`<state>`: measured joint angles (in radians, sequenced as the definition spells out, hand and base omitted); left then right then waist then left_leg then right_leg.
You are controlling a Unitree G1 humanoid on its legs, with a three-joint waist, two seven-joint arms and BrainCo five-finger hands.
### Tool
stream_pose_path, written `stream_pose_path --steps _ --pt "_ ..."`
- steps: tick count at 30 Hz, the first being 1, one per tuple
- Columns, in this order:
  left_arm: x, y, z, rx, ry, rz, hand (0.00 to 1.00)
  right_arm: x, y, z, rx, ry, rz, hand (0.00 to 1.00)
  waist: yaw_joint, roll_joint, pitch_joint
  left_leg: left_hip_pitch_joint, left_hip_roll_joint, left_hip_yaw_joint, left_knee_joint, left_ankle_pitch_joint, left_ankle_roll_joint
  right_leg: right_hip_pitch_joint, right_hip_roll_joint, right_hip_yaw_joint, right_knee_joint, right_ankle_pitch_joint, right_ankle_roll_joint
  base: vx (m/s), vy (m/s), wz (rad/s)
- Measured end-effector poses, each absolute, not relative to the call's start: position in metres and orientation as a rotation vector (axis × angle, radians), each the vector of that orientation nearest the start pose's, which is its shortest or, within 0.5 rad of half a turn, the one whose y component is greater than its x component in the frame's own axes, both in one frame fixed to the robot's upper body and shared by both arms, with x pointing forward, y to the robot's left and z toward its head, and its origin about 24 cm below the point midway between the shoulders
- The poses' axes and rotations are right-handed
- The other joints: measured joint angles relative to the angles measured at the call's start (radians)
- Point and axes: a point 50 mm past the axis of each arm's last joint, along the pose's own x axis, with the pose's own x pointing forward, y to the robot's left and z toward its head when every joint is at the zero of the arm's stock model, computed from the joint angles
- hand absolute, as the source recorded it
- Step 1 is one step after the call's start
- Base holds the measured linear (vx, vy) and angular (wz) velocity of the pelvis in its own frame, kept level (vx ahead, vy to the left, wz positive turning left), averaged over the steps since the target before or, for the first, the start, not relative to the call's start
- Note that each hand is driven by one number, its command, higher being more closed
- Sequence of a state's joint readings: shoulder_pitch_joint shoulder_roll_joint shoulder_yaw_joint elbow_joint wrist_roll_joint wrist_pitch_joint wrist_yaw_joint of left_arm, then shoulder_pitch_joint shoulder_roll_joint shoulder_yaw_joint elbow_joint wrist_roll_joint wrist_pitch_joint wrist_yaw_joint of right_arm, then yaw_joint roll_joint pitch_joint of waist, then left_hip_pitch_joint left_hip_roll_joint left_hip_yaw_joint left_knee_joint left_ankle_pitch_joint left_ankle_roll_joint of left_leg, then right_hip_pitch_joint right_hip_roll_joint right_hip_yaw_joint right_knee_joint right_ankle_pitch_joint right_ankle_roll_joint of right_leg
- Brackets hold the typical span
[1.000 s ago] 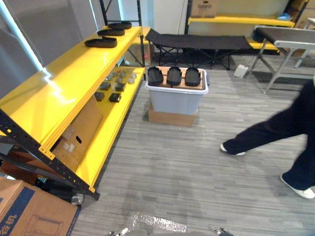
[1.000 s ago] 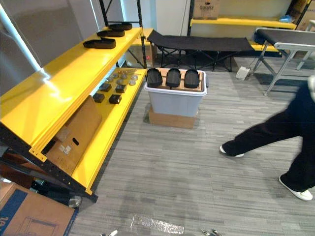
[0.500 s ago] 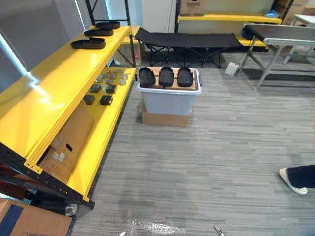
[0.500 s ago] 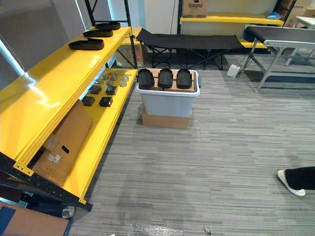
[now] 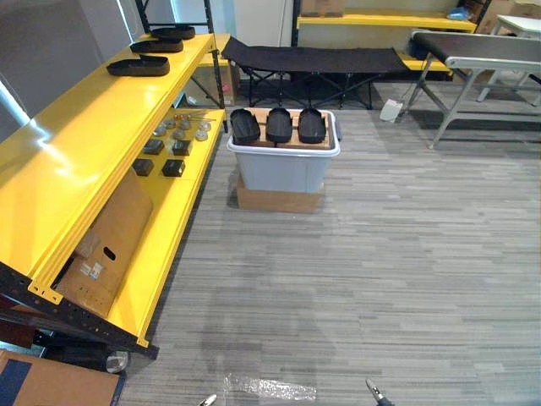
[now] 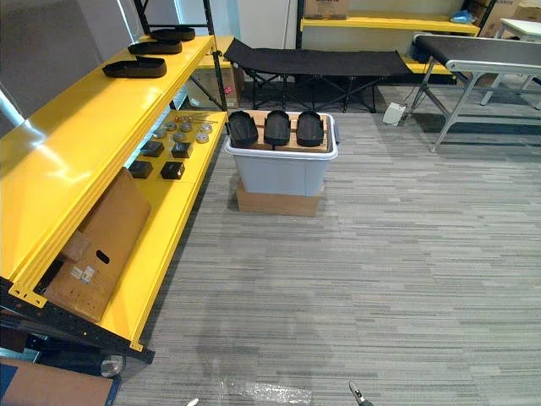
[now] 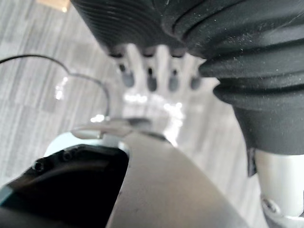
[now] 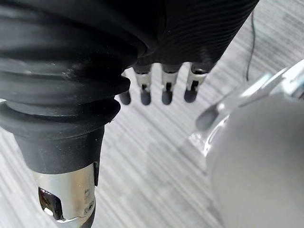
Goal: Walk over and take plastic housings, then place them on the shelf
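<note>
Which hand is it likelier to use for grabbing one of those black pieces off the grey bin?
Probably the left, narrowly. The left hand and right hand both hang open and empty, and the housings on the bin lie straight ahead, favouring neither; but the yellow shelf runs along the robot's left.

3 blk housings (image 6: 276,128) atop bin (image 6: 286,173)

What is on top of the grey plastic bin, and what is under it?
Three black plastic housings lie side by side on a brown board covering its top; a flat cardboard box sits underneath. What the bin holds is hidden.
</note>
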<state>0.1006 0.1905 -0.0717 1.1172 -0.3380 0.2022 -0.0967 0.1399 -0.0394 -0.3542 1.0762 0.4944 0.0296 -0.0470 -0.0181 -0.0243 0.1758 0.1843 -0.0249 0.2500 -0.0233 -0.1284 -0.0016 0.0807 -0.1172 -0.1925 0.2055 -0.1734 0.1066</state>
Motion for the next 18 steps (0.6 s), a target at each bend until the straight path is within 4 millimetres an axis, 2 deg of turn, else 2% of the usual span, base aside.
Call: stream_pose_path --steps 1,2,3,4,5,7,8,10,12,13,14,15,16,17,18 --pt "0.057 0.210 -0.170 -0.197 1.372 0.179 0.00 0.052 -0.211 -0.169 0.569 1.111 -0.734 0.00 0.005 0.000 0.020 -0.016 -0.007 0.000 0.030 -0.016 0.016 -0.065 -0.031 0.000 0.142 -0.025 0.034 -0.02 0.047 0.05" --pt "0.060 0.209 -0.169 -0.192 1.369 0.175 0.00 0.058 -0.211 -0.168 0.569 1.096 -0.727 0.00 0.004 0.001 0.045 -0.011 -0.004 0.004 0.050 -0.024 0.030 -0.144 -0.056 -0.005 0.313 -0.018 0.059 -0.02 0.062 -0.06" --pt "0.061 0.210 -0.169 -0.192 1.366 0.179 0.00 0.060 -0.209 -0.168 0.574 1.091 -0.719 0.00 0.003 -0.001 0.056 -0.012 -0.001 0.005 0.066 -0.028 0.028 -0.182 -0.068 -0.012 0.369 -0.033 0.050 -0.02 0.062 -0.08" --pt "0.062 0.212 -0.169 -0.190 1.363 0.181 0.00 0.060 -0.208 -0.168 0.575 1.088 -0.711 0.00 0.001 0.008 0.064 -0.012 0.001 0.005 0.081 -0.036 0.030 -0.202 -0.077 -0.022 0.384 -0.044 0.032 0.02 0.075 -0.05" --pt "0.066 0.216 -0.167 -0.186 1.354 0.184 0.00 0.062 -0.206 -0.168 0.563 1.089 -0.683 0.00 0.002 -0.007 0.082 -0.013 0.012 0.009 0.106 -0.058 0.027 -0.234 -0.078 -0.027 0.352 -0.055 0.012 0.05 0.063 -0.06" --pt "0.070 0.220 -0.166 -0.176 1.350 0.187 0.00 0.060 -0.203 -0.169 0.555 1.099 -0.662 0.00 0.000 -0.021 0.091 -0.010 0.028 0.008 0.111 -0.068 0.016 -0.264 -0.073 -0.027 0.285 -0.052 0.010 0.10 0.013 -0.03" --pt "0.075 0.220 -0.165 -0.174 1.344 0.184 0.00 0.056 -0.202 -0.169 0.543 1.113 -0.656 0.00 -0.001 -0.021 0.097 -0.012 0.048 0.007 0.125 -0.081 0.002 -0.294 -0.065 -0.028 0.231 -0.039 0.020 0.23 -0.056 -0.02" --pt "0.079 0.219 -0.165 -0.180 1.335 0.177 0.00 0.046 -0.201 -0.171 0.497 1.156 -0.637 0.00 -0.008 -0.009 0.104 -0.001 0.085 0.006 0.141 -0.104 -0.029 -0.321 -0.044 -0.022 0.158 0.004 0.013 0.32 -0.106 -0.02" --pt "0.081 0.219 -0.164 -0.178 1.331 0.171 0.00 0.033 -0.201 -0.172 0.435 1.205 -0.611 0.00 -0.027 -0.006 0.106 0.040 0.116 -0.004 0.142 -0.135 -0.076 -0.325 -0.024 0.010 0.106 0.060 0.007 0.37 -0.202 0.18" --pt "0.084 0.219 -0.164 -0.162 1.325 0.161 0.00 0.021 -0.199 -0.174 0.440 1.239 -0.623 0.00 -0.037 -0.005 0.106 0.057 0.132 -0.024 0.156 -0.170 -0.098 -0.324 -0.021 0.027 0.125 0.068 -0.007 0.40 -0.276 0.39" --pt "0.086 0.218 -0.163 -0.161 1.320 0.160 0.00 0.016 -0.198 -0.174 0.445 1.260 -0.628 0.00 -0.045 0.001 0.107 0.058 0.148 -0.034 0.177 -0.200 -0.104 -0.327 -0.018 0.020 0.165 0.082 -0.024 0.49 -0.414 0.64" --pt "0.082 0.209 -0.166 -0.187 1.332 0.154 0.00 0.005 -0.201 -0.174 0.437 1.302 -0.648 0.00 -0.062 0.039 0.084 0.061 0.202 -0.055 0.233 -0.236 -0.131 -0.334 0.011 -0.008 0.253 0.064 -0.059 0.43 -0.342 0.50" --pt "0.081 0.206 -0.166 -0.212 1.328 0.162 0.00 0.002 -0.207 -0.174 0.420 1.312 -0.658 0.00 -0.058 0.062 0.073 0.015 0.237 -0.049 0.339 -0.235 -0.126 -0.329 0.032 -0.023 0.271 0.021 -0.077 0.46 -0.347 0.40" --pt "0.083 0.205 -0.166 -0.229 1.317 0.162 0.00 0.003 -0.212 -0.173 0.406 1.309 -0.662 0.00 -0.057 0.076 0.072 -0.058 0.270 -0.050 0.476 -0.220 -0.104 -0.321 0.041 -0.034 0.267 0.007 -0.087 0.40 -0.283 0.14" --pt "0.089 0.203 -0.165 -0.250 1.288 0.173 0.00 0.008 -0.219 -0.172 0.385 1.292 -0.665 0.00 -0.055 0.096 0.086 -0.199 0.332 -0.050 0.763 -0.170 -0.038 -0.275 0.071 -0.048 0.227 -0.003 -0.100 0.50 -0.364 0.14"
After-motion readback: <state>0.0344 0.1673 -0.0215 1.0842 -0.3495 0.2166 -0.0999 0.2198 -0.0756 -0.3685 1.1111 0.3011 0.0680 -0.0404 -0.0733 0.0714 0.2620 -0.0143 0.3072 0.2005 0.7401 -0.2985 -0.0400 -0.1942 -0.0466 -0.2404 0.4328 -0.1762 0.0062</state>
